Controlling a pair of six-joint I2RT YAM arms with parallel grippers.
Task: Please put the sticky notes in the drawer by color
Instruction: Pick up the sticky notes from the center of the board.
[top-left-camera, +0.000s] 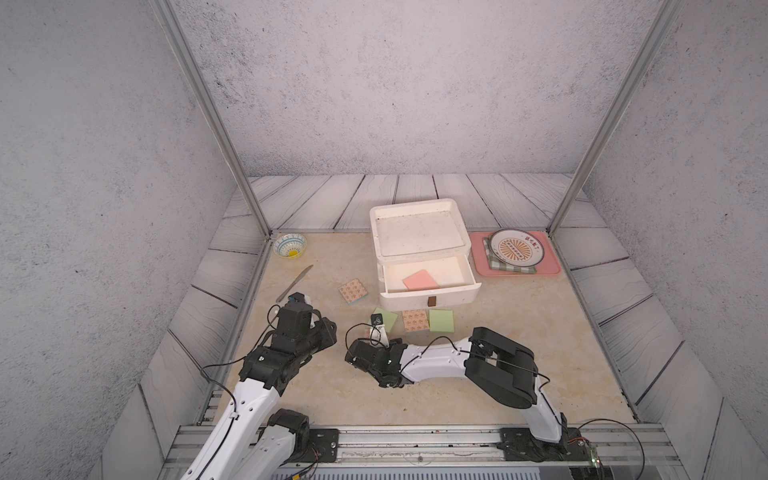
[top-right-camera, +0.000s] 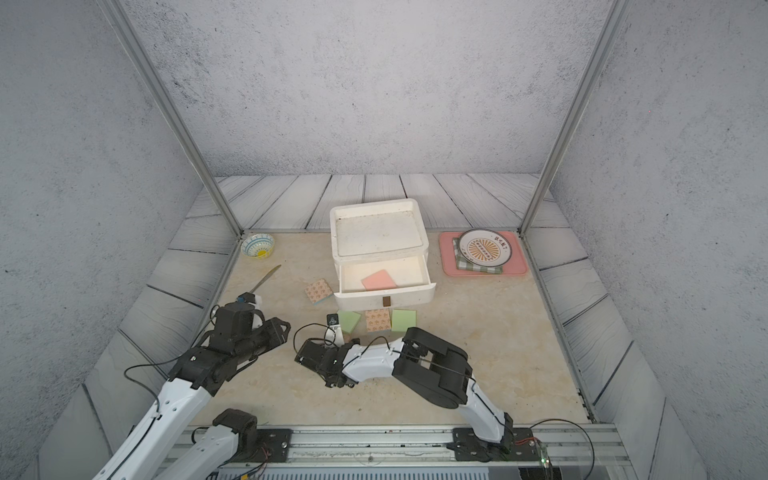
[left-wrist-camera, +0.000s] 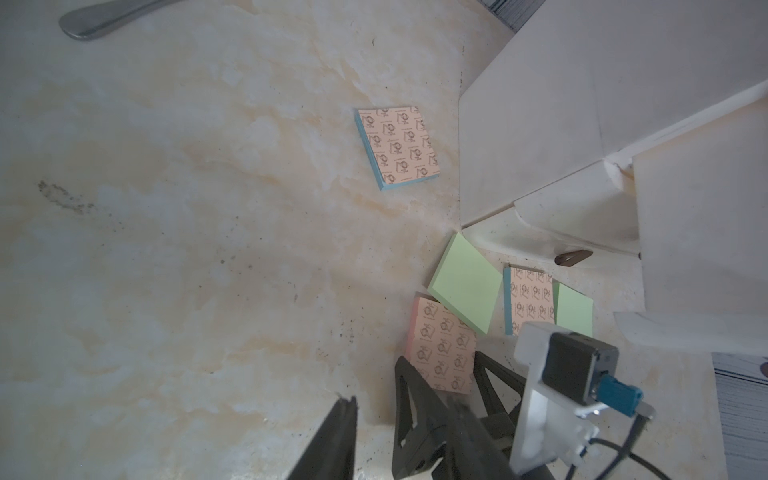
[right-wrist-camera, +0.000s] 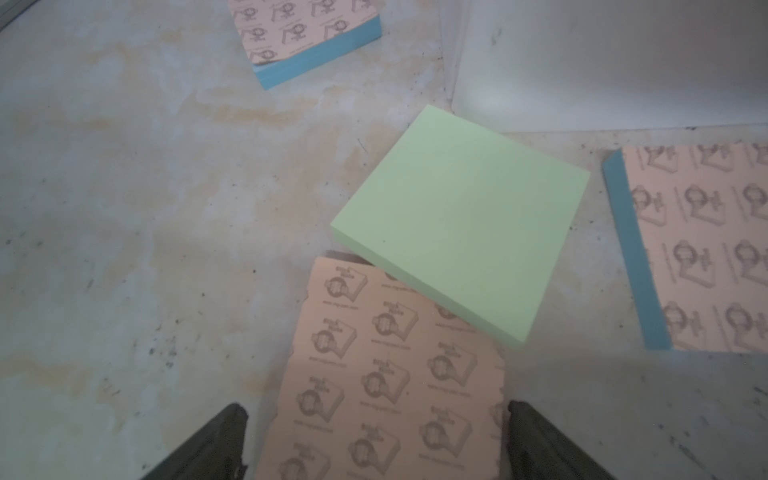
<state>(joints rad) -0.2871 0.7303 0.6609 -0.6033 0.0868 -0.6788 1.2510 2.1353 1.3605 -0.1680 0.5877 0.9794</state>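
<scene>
Progress: only the pink pad lies in the open drawer. My right end effector, spread wide, straddles an orange-patterned pad; four more wait just ahead.

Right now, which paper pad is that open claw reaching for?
Find the white drawer chest. In front of its corner lies a tilted green pad. The patterned pad beneath its edge, between the right gripper fingers, has pink sides, not blue.
</scene>
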